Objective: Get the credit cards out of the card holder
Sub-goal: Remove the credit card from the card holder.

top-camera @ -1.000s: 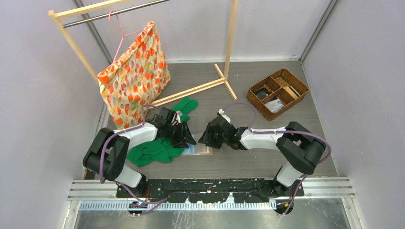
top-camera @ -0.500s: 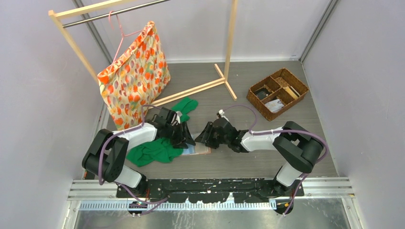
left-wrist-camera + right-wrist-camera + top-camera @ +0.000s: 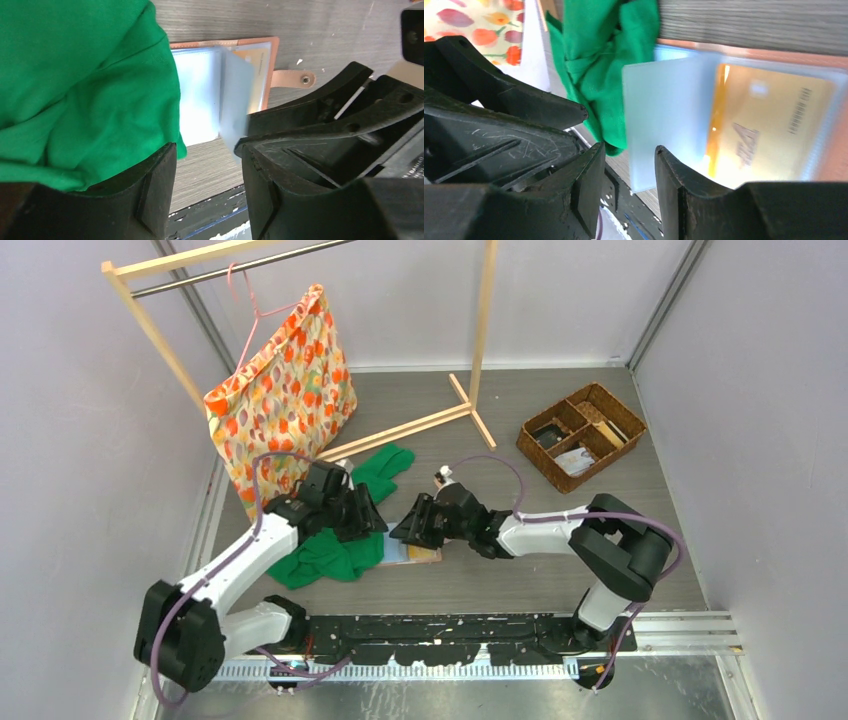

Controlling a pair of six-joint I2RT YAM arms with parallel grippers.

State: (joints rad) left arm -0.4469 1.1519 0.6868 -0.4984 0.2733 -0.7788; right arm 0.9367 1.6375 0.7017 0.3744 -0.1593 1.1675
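Note:
The salmon-pink card holder (image 3: pixel 414 554) lies open on the table, partly under the green cloth. In the left wrist view the card holder (image 3: pixel 225 44) shows its snap tab (image 3: pixel 295 78), clear pale blue sleeves and a gold card (image 3: pixel 259 62). One sleeve leaf (image 3: pixel 234 100) stands up. My left gripper (image 3: pixel 370 521) is open and empty (image 3: pixel 207 185), just left of the holder. My right gripper (image 3: pixel 404 531) is open (image 3: pixel 629 187) over the holder's left part. The raised sleeve leaf (image 3: pixel 664 115) reaches into its gap, unclamped. The gold card (image 3: pixel 774 125) lies in a sleeve beyond its right finger.
A green cloth (image 3: pixel 330 552) lies under my left gripper and covers the holder's left edge (image 3: pixel 85 85). A floral bag (image 3: pixel 280 390) hangs on a wooden rack (image 3: pixel 480 320) at the back left. A wicker basket (image 3: pixel 581 436) stands at the back right. The table's front rail (image 3: pixel 450 625) is close.
My right gripper has moved left over the open card holder. My left arm has swung its elbow out to the left and its gripper has drawn back slightly left.

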